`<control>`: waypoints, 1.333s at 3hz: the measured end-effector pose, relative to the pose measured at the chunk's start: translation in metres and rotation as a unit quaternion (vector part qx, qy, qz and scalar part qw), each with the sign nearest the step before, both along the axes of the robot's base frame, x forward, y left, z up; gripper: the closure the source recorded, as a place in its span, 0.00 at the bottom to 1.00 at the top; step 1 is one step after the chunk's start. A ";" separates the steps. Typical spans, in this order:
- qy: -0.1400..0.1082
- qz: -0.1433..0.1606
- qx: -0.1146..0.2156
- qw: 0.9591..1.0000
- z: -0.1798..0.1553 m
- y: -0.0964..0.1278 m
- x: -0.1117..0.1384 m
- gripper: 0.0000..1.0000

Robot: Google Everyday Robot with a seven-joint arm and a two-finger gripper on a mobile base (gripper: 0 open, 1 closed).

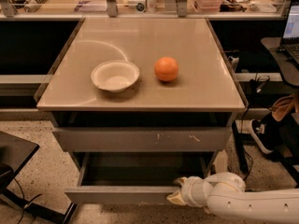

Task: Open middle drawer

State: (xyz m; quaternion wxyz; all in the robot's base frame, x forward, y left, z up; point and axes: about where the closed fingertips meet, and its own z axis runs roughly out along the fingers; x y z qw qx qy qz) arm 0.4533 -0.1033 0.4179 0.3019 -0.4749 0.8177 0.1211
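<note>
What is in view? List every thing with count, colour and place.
cabinet top: one, beige, centre.
bowl: one, white, on the top, left of the orange.
orange: one, orange, mid-top.
scuffed drawer front: one, grey, under the top.
middle drawer: one, grey, pulled out below it.
laptop: one, dark, far right.
gripper: one, tan, at the middle drawer's front, right end.
arm: one, white, lower right.

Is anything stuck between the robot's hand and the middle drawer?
No. The hand is right at the front of the middle drawer, near its right end, and nothing visible sits between them.
</note>
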 end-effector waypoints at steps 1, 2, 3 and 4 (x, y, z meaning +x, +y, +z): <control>-0.009 0.002 -0.022 1.000 0.002 -0.016 -0.001 1.00; -0.009 0.002 -0.022 1.000 0.001 -0.016 -0.001 1.00; -0.015 0.004 -0.024 1.000 0.001 -0.019 -0.006 1.00; -0.001 0.005 -0.023 1.000 -0.002 -0.016 -0.020 1.00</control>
